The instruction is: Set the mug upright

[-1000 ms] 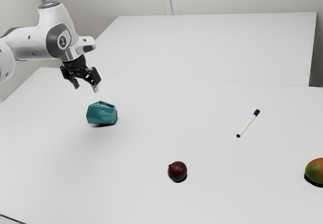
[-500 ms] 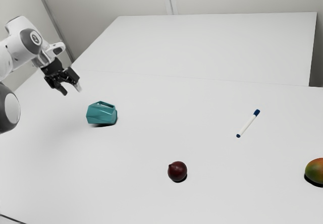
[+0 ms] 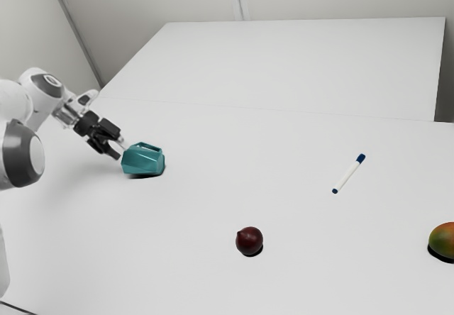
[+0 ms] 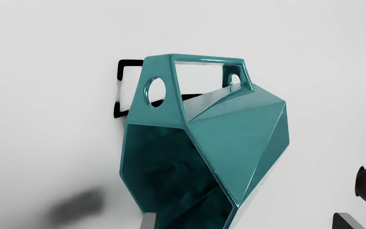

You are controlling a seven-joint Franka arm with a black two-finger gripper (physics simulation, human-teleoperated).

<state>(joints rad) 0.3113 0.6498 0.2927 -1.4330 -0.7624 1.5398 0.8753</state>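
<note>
Bright, even light washed the white worktop (image 3: pixel 284 279), with dark shadows tucked beneath the mug (image 3: pixel 144 160) and the mango (image 3: pixel 443 240). In the wrist view, thin glints edged the mug's handle (image 4: pixel 208 58) and its inside fell dark; a crisp black shadow (image 4: pixel 120 71) lay by the handle, a soft grey shadow (image 4: pixel 76 205) nearer the fingers (image 4: pixel 149 222).

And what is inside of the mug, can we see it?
Inside the mug, the wrist view shows dark teal walls; I make out no object. The depth is too dark to tell, and one of the jaws covers a bit of the rim.
</note>
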